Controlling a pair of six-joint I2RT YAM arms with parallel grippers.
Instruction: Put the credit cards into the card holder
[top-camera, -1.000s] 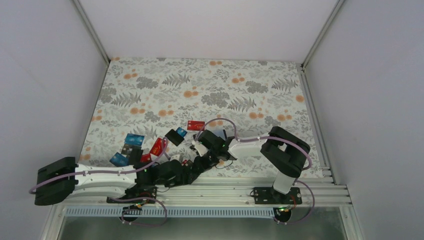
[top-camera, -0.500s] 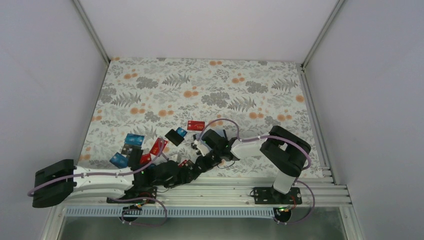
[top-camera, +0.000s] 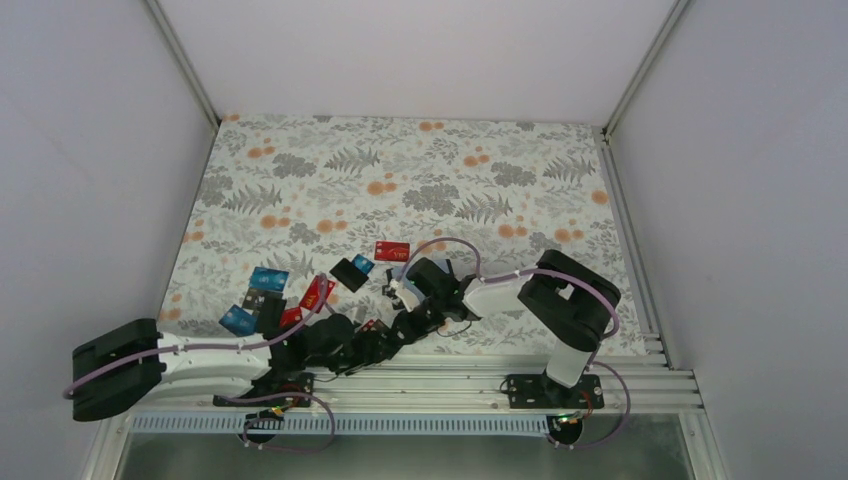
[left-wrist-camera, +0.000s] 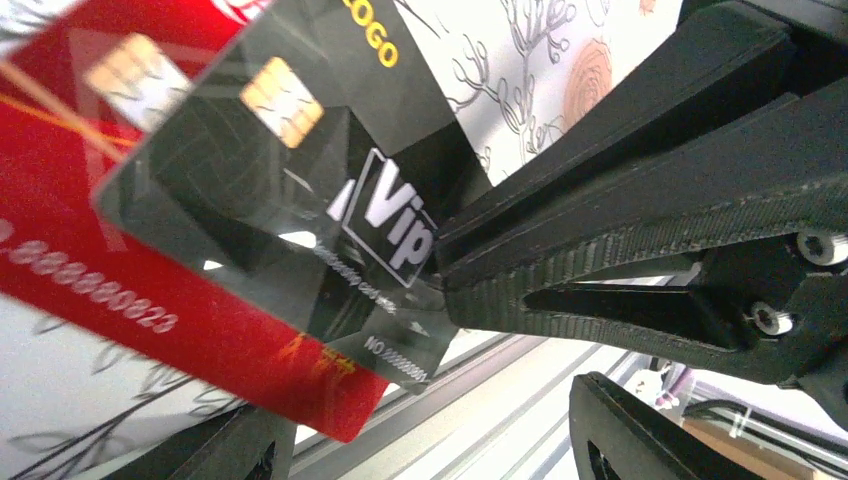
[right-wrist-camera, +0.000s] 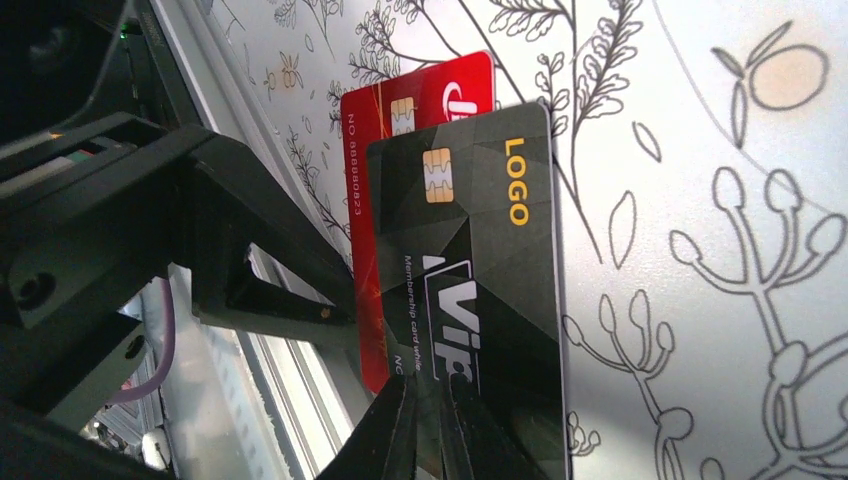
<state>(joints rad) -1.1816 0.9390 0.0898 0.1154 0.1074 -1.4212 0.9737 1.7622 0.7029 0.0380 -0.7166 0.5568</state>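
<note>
1. A black card (right-wrist-camera: 470, 260), printed "LOGO" and "Vip" and fitted with a gold chip, is pinched at the short end away from the chip. It is held between the clenched fingers of the right gripper (right-wrist-camera: 425, 405) and sticks out ahead of them over the table (top-camera: 450, 170).
2. A red card (right-wrist-camera: 420, 105) is seen just beneath and beside the black card and is partly covered by it. Whether the two touch cannot be told.
3. The left gripper (left-wrist-camera: 430, 425) is shown released, with its fingers spread wide and nothing grasped. The gripped end of the black card and the right gripper's fingertips are framed just ahead of its open jaws.
4. The card holder (top-camera: 347, 274), a black folded wallet, is seen lying on the table beyond both grippers and to their left, near them but apart. A blue card (top-camera: 362, 264) is set just beside its far right corner.
5. More cards are scattered on the table. A second red card (top-camera: 391, 250) is seen beyond the right gripper. A third red card (top-camera: 316, 293) and two more blue cards (top-camera: 268, 279) (top-camera: 237, 319) are seen beyond and left of the left gripper.
6. The table is covered in a floral print, and a metal rail (top-camera: 450, 365) is seen just behind both grippers at the near edge.
</note>
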